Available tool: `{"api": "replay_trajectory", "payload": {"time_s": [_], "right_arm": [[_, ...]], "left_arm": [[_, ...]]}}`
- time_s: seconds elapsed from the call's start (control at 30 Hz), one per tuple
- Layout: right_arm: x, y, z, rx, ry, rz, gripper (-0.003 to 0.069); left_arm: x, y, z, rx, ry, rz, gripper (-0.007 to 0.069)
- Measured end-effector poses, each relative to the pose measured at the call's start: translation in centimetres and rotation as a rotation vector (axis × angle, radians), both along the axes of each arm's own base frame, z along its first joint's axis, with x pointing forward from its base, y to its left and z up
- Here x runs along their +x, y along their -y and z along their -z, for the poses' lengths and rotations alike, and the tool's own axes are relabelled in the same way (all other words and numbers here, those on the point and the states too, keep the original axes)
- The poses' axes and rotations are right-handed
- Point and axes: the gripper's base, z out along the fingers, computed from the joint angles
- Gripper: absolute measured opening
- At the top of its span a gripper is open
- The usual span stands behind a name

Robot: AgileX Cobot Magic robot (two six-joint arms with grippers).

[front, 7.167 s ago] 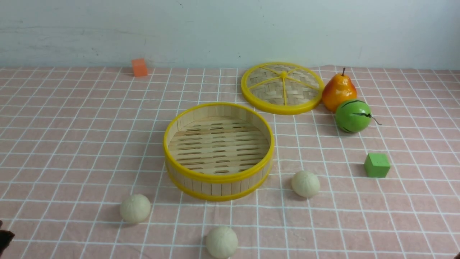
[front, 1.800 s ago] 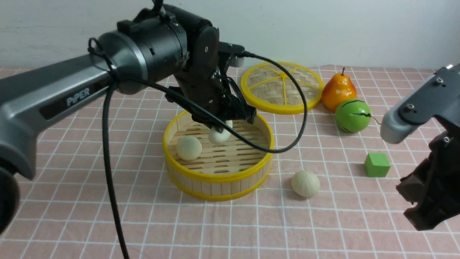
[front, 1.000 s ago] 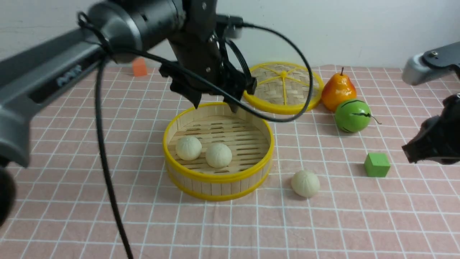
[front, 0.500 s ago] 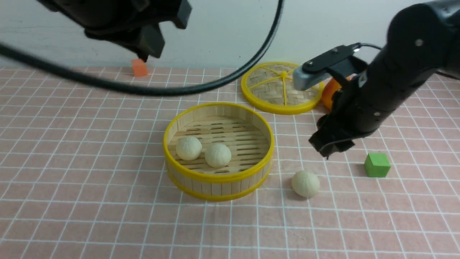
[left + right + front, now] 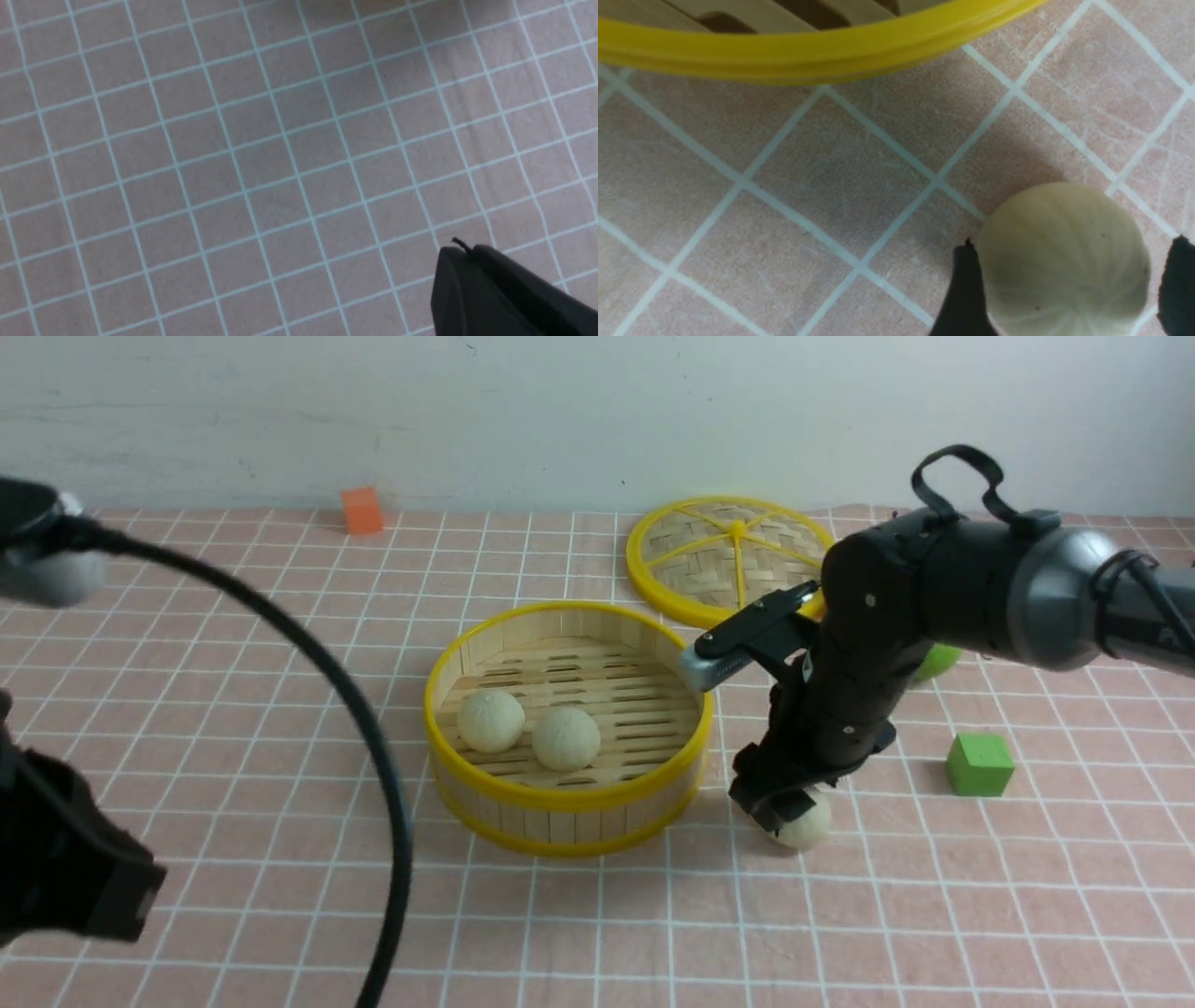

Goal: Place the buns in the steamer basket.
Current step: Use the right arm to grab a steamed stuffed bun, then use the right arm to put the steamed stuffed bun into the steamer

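Observation:
The steamer basket stands mid-table with two buns inside, one left of the other. The third bun lies on the cloth just right of the basket. My right gripper is down over it, open, with one finger on each side. In the right wrist view the bun sits between the two dark fingertips of the gripper, near the basket's yellow rim. My left gripper is shut and empty over bare cloth. Its arm shows at the front view's near left.
The woven lid lies behind the basket. A green cube sits right of my right arm. A green striped fruit peeks out behind that arm. An orange cube is at the far left. A black cable arcs left of the basket.
My right arm swung in from the right and came down around the bun on the cloth. My left arm drew back from above the basket to the near left.

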Motion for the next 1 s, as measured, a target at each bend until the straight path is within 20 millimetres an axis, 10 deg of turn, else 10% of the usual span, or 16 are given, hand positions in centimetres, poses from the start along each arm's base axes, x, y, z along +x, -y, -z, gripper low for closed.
{"api": "replay_trajectory", "payload": {"time_s": [0.3, 0.6, 0.73, 1.0], "right_arm": [[0.3, 0.2, -0.2, -0.051, -0.024, -0.016, 0.0041], [1.4, -1.8, -11.9, 0.093, 0.141, -0.044, 0.0020], [1.9, -3.8, -13.7, 0.214, 0.189, -0.063, 0.0020], [4.5, -7.3, -6.6, 0.181, 0.151, -0.098, 0.0089]], "left_arm": [[-2.7, -1.6, -0.5, -0.047, 0.074, -0.004, -0.0014], [-3.5, -2.0, -0.9, -0.069, 0.100, -0.002, -0.0014], [-3.3, -1.8, -1.1, -0.096, 0.123, 0.003, -0.0014], [-2.9, -1.4, 0.1, -0.105, 0.120, 0.014, -0.0014]]}}
